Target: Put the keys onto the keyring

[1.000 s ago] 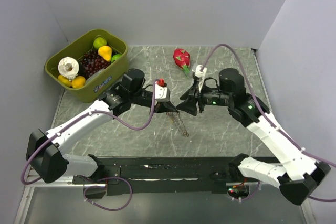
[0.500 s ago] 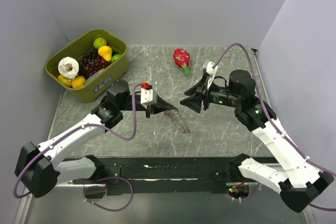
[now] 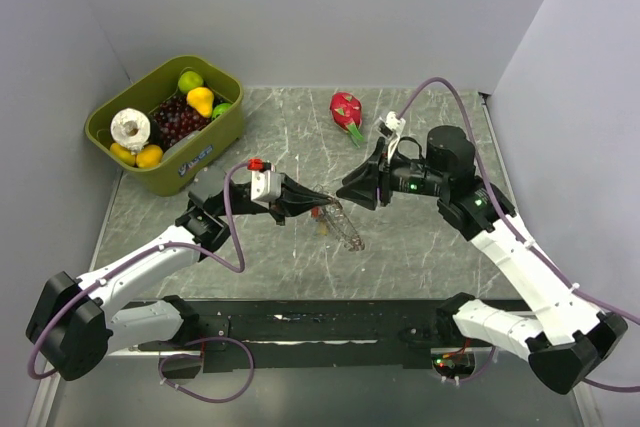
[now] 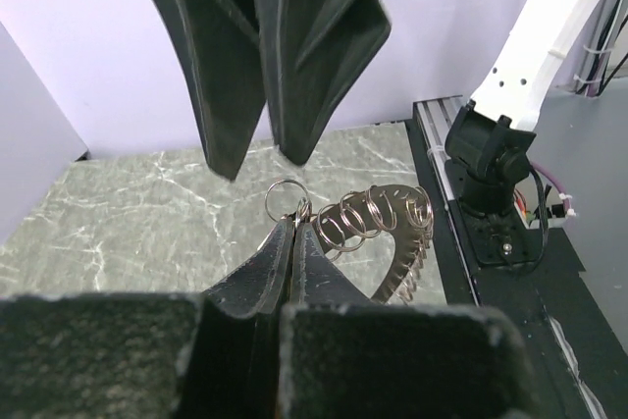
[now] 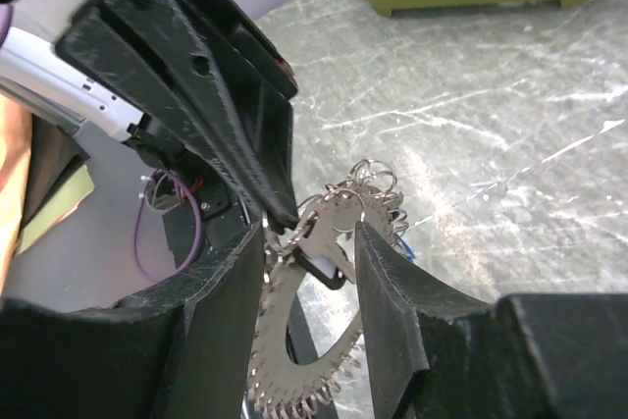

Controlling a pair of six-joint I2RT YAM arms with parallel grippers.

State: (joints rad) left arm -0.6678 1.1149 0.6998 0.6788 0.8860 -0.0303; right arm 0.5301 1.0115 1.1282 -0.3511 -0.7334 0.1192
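Note:
The keyring [image 3: 345,230], a flat grey hoop rimmed with small wire rings, hangs above the table from my left gripper [image 3: 306,205]. In the left wrist view the left gripper [image 4: 293,226] is shut on a small ring at the keyring's [image 4: 392,223] top. My right gripper [image 3: 349,193] faces it, open. In the right wrist view its fingertips [image 5: 365,237] stand on either side of the keyring [image 5: 280,340] and of a silver key with a black head [image 5: 330,264] that hangs on it. A blue bit [image 5: 405,248] shows behind the rings.
An olive basket [image 3: 205,152] of toy fruit stands at the back left. A red dragon fruit [image 3: 346,109] lies at the back centre. A black rail runs along the table's near edge [image 3: 330,322]. Grey walls close in the sides.
My left arm rose a little, still holding the keyring. My right gripper backed off to the right, then came back left to the keyring.

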